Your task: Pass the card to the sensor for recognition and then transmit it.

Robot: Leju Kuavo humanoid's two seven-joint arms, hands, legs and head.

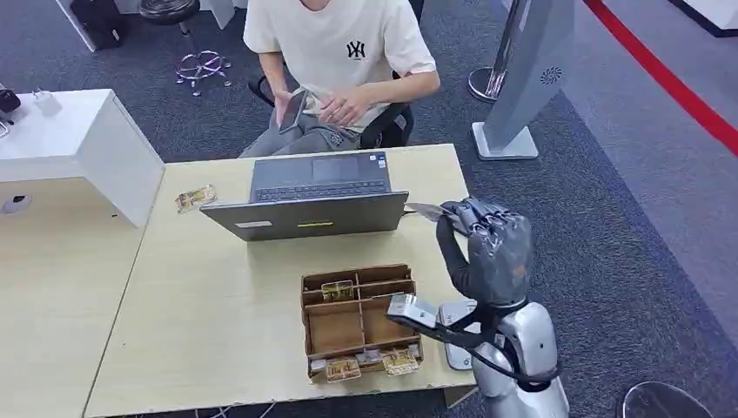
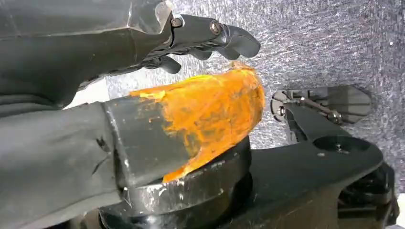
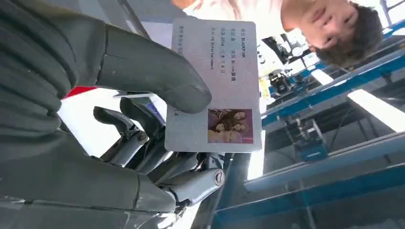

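In the right wrist view, printed text and a small photo are seen on the card (image 3: 217, 86); in the head view it is a thin edge-on sliver. The card is pinched by the right hand (image 1: 489, 248), raised right of the laptop (image 1: 309, 202). The left hand (image 2: 191, 40) is seen with fingers open, nothing held.

Card (image 3: 215, 86) print too small to read, its near edge lying hidden under the right hand (image 3: 95, 95) thumb — person (image 1: 348, 61) being cut off by the head view's top edge.
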